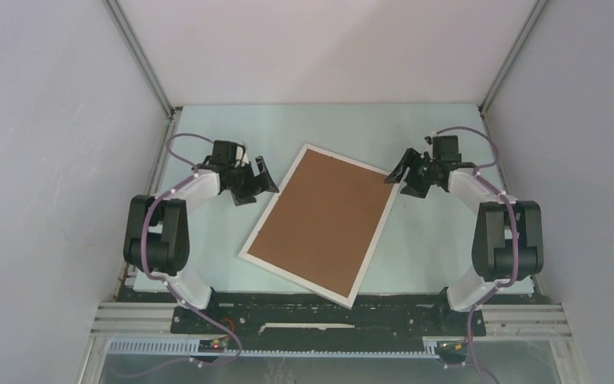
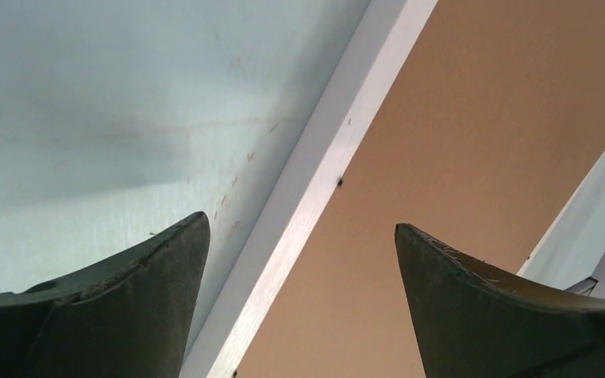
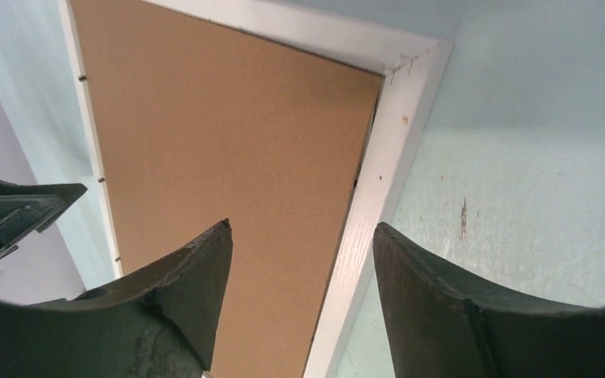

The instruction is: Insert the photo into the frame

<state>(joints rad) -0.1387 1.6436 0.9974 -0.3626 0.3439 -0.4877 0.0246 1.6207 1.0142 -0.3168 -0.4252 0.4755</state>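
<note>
Tabletop (image 1: 432,248) holds the frame (image 2: 307,197) face-down; wrist views show left fingers (image 2: 126,315), right fingers (image 3: 165,315) parted, empty.

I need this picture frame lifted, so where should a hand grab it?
Probably the white rail along a long side of the frame, coming from outside, near the open left hand. It lies flat with the brown backing board filling its middle, so only edges can be pinched.

Left arm (image 1: 160,232) and right arm (image 1: 508,236) match: white curved shells, chunky black joints, a purple cable (image 1: 180,144) looping along each. Left claw (image 1: 260,180) and right claw (image 1: 400,172) are black, with broad, tapering matte fingers (image 2: 126,307).
</note>
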